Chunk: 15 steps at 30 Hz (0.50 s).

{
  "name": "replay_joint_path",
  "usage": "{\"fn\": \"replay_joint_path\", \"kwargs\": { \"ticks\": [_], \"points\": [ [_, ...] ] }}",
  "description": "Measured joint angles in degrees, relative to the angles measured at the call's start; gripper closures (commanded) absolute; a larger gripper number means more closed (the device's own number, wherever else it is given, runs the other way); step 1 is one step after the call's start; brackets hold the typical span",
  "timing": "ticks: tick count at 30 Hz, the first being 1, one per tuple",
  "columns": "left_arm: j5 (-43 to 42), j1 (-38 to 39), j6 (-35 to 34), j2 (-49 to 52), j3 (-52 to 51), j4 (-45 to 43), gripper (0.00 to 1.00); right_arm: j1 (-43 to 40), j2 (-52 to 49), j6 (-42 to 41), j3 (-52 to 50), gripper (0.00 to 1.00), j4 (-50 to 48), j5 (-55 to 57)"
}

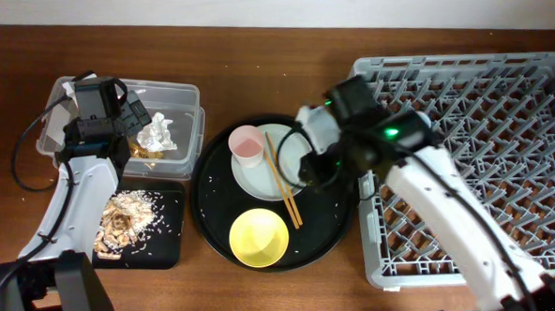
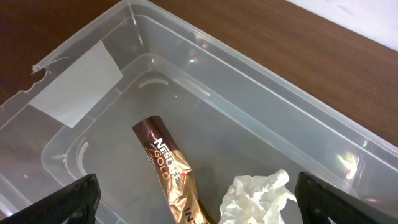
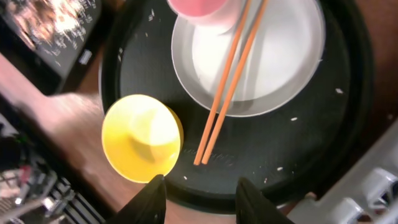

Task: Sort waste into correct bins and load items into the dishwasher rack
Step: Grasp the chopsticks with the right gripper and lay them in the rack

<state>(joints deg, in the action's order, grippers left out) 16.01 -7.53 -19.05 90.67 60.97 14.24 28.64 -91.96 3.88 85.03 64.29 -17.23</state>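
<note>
Over round tray (image 3: pixel 323 143), right claw (image 3: pixel 202 199) was held released (left claw (image 2: pixel 202 199) too, over tub (image 2: pixel 249 81)); chopsticks (image 3: pixel 227 81) at 12 o'clock could be knocked off plate (image 3: pixel 286 56) if nudged.

One brand name can be read. On the brown-gold wrapper strip (image 2: pixel 171 171), lying in the clear tub (image 2: pixel 249 81), "NESCAFE" is printed in pale letters running along the strip, with "GOLD" set beneath it in smaller letters. More print toward the near end is cut off by the picture's edge. The white label (image 2: pixel 78 84) on the tub's left wall is seen blank from this side. On the round black tray (image 3: pixel 311 155), just beside the near tips of the chopsticks (image 3: pixel 230 87), a faint raised mark is seen that may be lettering, but it cannot be read.
</note>
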Motion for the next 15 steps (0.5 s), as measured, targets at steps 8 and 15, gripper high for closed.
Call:
{"fn": "replay_joint_path", "kwargs": {
  "ticks": [8, 15],
  "points": [
    [0.0, 0.0, 0.02, -0.02, 0.0, 0.02, 0.01, 1.42, -19.08, -0.02, -0.31, 0.64, -11.23, 4.9],
    [0.0, 0.0, 0.0, 0.0, 0.0, 0.02, 0.01, 1.42, -24.44, -0.02, -0.31, 0.7, -15.54, 4.26]
  ]
}}
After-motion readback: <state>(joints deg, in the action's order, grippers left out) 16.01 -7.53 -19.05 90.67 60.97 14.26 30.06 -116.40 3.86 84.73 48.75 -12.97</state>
